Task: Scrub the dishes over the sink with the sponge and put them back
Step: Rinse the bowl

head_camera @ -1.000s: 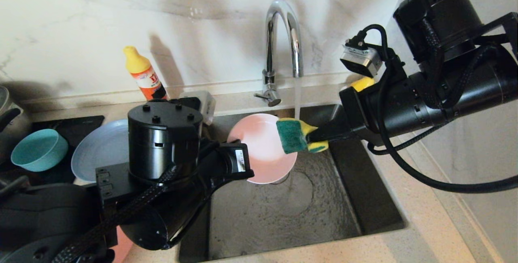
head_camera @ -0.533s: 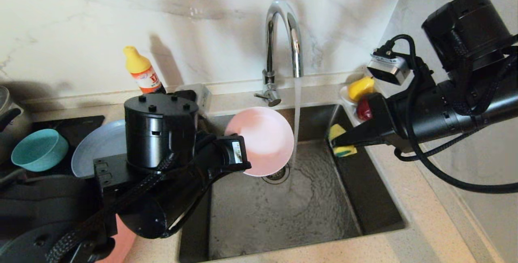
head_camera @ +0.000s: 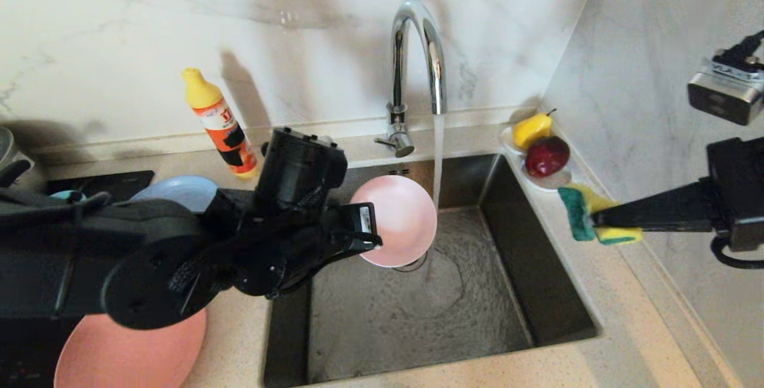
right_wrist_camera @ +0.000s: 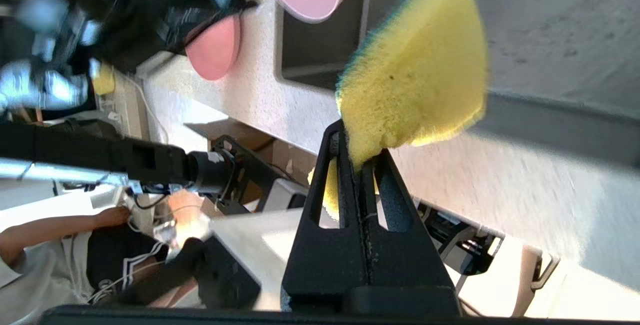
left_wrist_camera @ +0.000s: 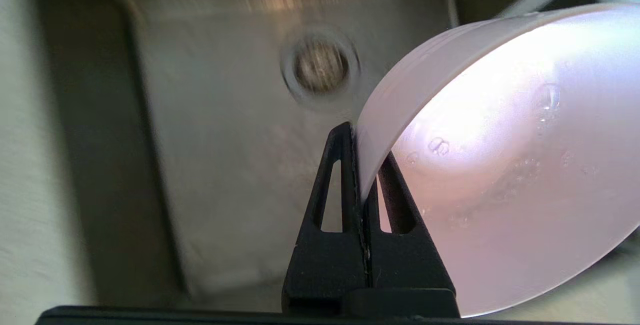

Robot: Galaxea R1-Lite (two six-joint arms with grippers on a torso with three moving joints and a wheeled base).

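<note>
**Pink bowl scrubbed — rinse it next, sponge parked right**

Left gripper (left_wrist_camera: 361, 165) is clamped on the rim of the pale pink-white bowl (head_camera: 401, 219), held tilted over the sink (head_camera: 555, 316), just beside the tap (head_camera: 418, 54) stream. Judgement: keep the rim pinch square, then bring it under the stream to rinse. Right gripper (head_camera: 592, 219) is clenched on the sponge (head_camera: 588, 216), off over the counter right of the basin; keep it out of the way.

A pale pink bowl (head_camera: 399, 219) is held tilted on edge above the sink (head_camera: 418, 310), left of the tap's stream; the yellow-green sponge (head_camera: 588, 215) is held right of the sink
</note>
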